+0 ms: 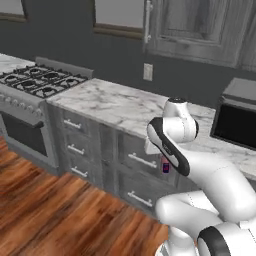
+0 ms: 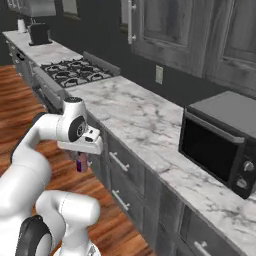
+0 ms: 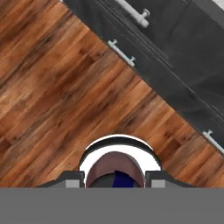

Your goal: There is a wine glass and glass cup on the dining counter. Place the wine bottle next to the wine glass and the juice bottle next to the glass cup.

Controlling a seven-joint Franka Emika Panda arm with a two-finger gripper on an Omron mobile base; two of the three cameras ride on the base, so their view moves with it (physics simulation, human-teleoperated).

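Wooden plank flooring [image 3: 52, 87] and dark grey drawer fronts [image 1: 135, 160] under a white marble table [image 2: 135, 120] were seen behind the arm, with a stove [image 1: 40, 82] and a black microwave [image 2: 220, 145] along that table. The juice bottle [image 2: 82, 162], small and purple, was gripped by the tool [image 2: 82, 159] and hung above the floor beside the drawers, its reddish cap [image 3: 114, 168] seen between the closed-in fingers [image 3: 72, 180].
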